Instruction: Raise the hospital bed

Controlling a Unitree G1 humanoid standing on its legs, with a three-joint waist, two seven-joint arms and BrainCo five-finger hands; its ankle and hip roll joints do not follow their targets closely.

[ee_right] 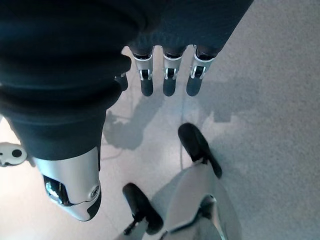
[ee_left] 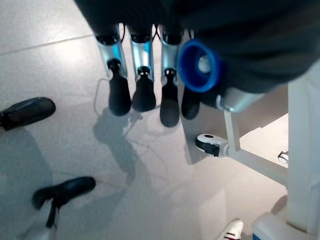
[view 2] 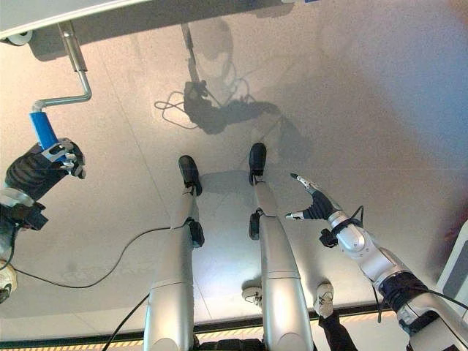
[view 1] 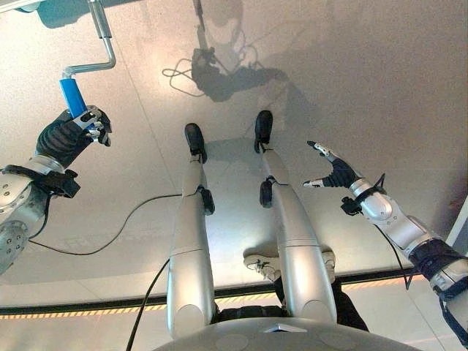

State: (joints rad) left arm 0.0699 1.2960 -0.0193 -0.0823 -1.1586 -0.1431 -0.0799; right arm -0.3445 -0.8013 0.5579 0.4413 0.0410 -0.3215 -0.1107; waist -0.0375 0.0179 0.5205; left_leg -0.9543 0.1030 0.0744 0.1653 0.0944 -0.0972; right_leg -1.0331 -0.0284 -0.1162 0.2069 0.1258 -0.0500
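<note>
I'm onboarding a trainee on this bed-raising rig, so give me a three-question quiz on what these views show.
1. True or false: the left hand is curled round the blue cylindrical grip of the bent silver metal crank handle.
2. Multiple choice: the right hand is A) gripping the crank, B) open in the air above the grey floor, C) resting on the bed.
3. Fill in: the small white caster wheel sits at the foot of the white bed ____.

Key: 1 true; 2 B; 3 frame.
</note>
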